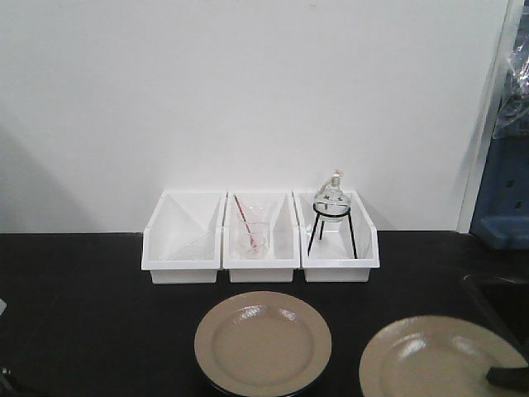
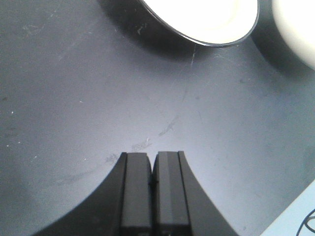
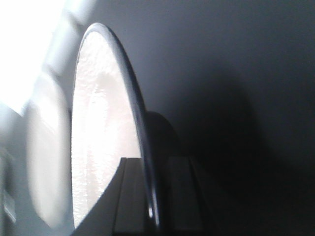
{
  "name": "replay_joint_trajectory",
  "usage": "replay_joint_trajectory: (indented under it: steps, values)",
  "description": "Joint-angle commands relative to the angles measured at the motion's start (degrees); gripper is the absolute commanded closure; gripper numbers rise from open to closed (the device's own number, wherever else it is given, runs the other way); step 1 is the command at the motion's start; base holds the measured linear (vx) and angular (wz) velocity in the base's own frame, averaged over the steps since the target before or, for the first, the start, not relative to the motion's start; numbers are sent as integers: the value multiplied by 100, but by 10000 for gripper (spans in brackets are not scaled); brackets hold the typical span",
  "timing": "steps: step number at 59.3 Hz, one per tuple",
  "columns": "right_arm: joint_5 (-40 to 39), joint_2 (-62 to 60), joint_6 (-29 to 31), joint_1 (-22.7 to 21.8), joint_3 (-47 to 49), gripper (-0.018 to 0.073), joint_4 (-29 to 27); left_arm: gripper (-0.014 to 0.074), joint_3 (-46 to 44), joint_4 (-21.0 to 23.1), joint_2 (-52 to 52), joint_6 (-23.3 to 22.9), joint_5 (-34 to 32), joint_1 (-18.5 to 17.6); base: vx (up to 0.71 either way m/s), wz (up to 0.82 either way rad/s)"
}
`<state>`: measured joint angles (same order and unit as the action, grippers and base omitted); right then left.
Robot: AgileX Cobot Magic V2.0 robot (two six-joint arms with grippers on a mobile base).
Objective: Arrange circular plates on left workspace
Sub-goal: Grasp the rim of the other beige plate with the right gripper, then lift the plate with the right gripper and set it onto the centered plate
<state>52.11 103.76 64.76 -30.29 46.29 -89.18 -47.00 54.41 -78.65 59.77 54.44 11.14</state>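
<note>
Black tabletop (image 1: 83, 281): right claw (image 3: 155, 196) pinches the right plate (image 1: 430, 356) by its glossy rim, which may slip; left claw (image 2: 153, 169) closed, empty.

Three white bins stand side by side in a row before the white wall (image 1: 248, 83). The left bin (image 1: 183, 236) touches the middle bin (image 1: 261, 248), which holds a clear beaker (image 1: 254, 238) with a red rod (image 1: 242, 213) leaning in it. The right bin (image 1: 340, 248) holds a black tripod (image 1: 332, 231) carrying a glass flask (image 1: 332, 198). At the far right is a blue object (image 1: 504, 198), and below it the sink edge (image 1: 496, 285).
</note>
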Motion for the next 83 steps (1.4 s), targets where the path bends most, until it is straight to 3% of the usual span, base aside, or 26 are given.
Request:
replay_joint_trajectory:
  steps: [1,9,26,40,51,66,83]
  values:
    - [706,-465,27,205,192,564,-1178,597,-135,349,182,8,83,-6,0,0]
    - [539,-453,-85,853,662,563,-1233,597,-135,349,182,8,90,-25,0,0]
    - [-787,7,-851,2622,2001,563,-1352,597,-135,355,182,-3,108,-25,0,0]
    - [-984,858,-1067,3539,2896,563,-1352,597,-135,351,182,-3,129,-25,0,0]
    - [-1082,1314,-1069,3873,3234,563,-1352,597,-135,351,182,-130,197,-25,0,0]
    - [-1248,1432,-963,3873,3276,528,-1166,597,-135,351,182,-146,221,-25,0,0]
    - [-1384,1432,-553,3873,3276,328,-577,597,-135,351,182,-146,245,-25,0,0]
